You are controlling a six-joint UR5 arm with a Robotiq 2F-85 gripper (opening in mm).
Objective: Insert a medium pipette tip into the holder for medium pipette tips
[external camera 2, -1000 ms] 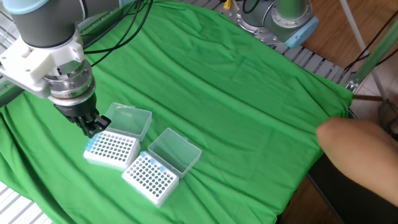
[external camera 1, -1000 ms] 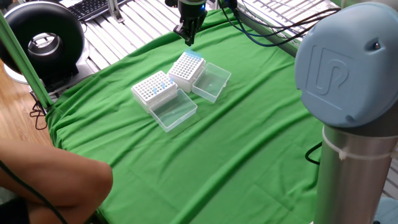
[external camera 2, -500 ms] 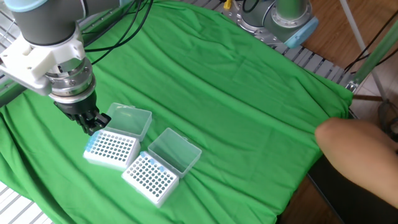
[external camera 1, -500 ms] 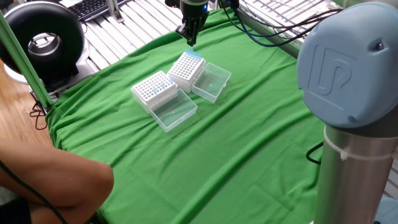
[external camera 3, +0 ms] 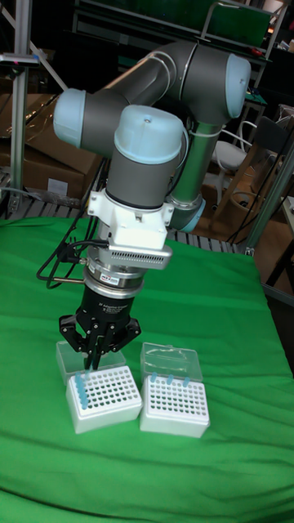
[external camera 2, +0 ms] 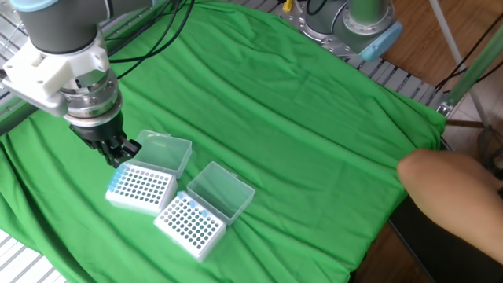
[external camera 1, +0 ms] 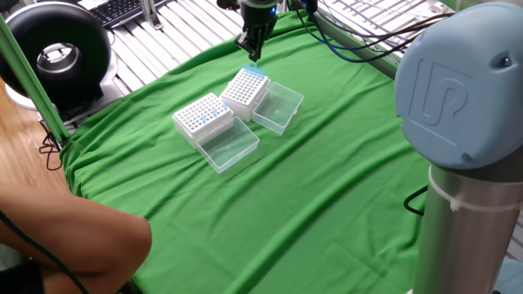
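Tall fixed view: the black two-finger tool (external camera 3: pixel 94 359) hangs just above the back-left corner of the taller, block-like white rack with a dense grid of small holes (external camera 3: pixel 102 398). This rack is the holder for medium pipette tips, and a few pale blue tips stand along its left edge. The tool's fingers look drawn close together. Whether a thin tip sits between them is too small to tell.

Compared with a second ago, the tool (external camera 2: pixel 122 159) has shifted only slightly and stayed at about the same height. In the other fixed view its fingertips are still right at the holder's near corner. The holder, its open clear plastic lid (external camera 2: pixel 163 152) and the lower white rack (external camera 2: pixel 189 226) beside it have not shifted on the green-cloth-covered worktop (external camera 2: pixel 314 118).

I judge this to be either the moment after a tip was seated or a small shift to line up again. The insertion itself cannot be confirmed from these views.
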